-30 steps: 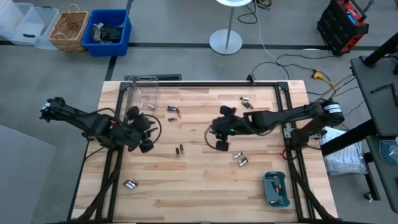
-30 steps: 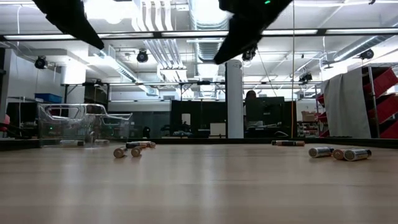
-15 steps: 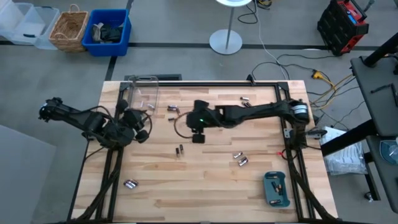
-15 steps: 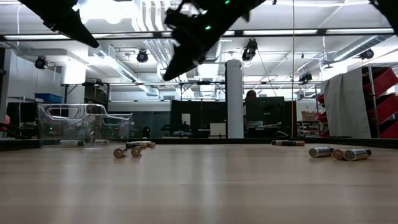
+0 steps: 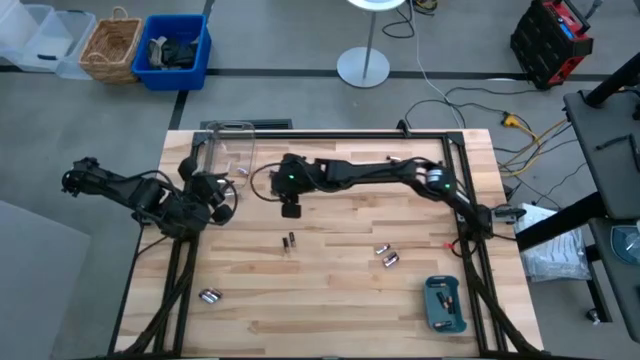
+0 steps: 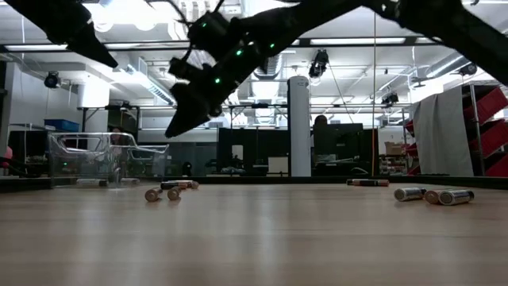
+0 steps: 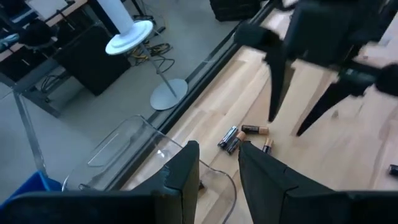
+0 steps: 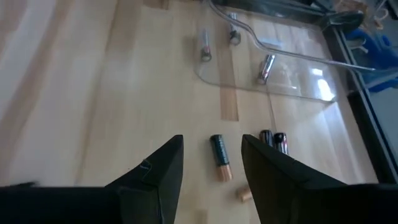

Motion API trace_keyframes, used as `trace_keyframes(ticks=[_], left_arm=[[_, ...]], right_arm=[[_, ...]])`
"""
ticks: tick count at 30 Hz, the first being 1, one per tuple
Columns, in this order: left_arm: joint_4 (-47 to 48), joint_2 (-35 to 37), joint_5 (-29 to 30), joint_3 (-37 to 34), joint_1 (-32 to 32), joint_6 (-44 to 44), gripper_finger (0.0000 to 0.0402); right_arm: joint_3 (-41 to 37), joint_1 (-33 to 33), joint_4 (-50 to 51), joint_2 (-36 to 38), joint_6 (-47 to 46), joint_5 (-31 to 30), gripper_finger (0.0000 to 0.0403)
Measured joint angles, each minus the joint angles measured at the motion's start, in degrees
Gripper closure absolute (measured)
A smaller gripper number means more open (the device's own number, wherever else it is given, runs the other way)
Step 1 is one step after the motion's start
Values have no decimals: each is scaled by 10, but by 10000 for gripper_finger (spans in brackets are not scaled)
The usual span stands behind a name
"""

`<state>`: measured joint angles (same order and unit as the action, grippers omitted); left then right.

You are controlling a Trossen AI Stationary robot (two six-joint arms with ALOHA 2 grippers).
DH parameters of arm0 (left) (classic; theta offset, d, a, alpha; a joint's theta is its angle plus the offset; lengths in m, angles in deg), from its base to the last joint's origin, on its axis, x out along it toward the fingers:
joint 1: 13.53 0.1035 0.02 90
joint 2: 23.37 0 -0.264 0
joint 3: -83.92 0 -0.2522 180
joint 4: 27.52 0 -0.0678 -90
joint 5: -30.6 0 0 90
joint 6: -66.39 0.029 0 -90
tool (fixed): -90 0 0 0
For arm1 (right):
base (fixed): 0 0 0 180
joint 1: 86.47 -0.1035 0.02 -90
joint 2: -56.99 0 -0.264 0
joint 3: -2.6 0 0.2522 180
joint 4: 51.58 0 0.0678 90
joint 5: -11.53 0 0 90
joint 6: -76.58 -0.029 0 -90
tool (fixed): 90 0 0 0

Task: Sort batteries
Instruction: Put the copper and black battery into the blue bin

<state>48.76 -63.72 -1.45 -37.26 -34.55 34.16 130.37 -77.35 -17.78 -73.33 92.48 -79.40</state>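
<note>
My right gripper (image 8: 210, 163) hangs released over a battery (image 8: 219, 157); I should straddle it squarely, then descend and pinch its middle.

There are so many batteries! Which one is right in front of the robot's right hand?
Find the clear plastic box at the table's far left corner. Just outside it lies a small cluster of batteries, where the open right hand points. Yours is the dark battery with a coppery end, lying alone, not the side-by-side pair beside it.
</note>
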Motion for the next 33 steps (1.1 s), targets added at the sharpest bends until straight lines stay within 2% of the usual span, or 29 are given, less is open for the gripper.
trace_keyframes(ticks=[9,16,26,33], left_arm=[[-1,13,0,-1,0,0,308],[-3,13,1,-1,0,0,308],[-4,13,1,-1,0,1,308],[-7,13,1,-1,0,2,308]], right_arm=[[49,18,12,-61,-15,1,251],[44,29,10,-64,-33,30,239],[41,30,5,-73,-54,31,247],[43,30,5,-95,-50,25,238]])
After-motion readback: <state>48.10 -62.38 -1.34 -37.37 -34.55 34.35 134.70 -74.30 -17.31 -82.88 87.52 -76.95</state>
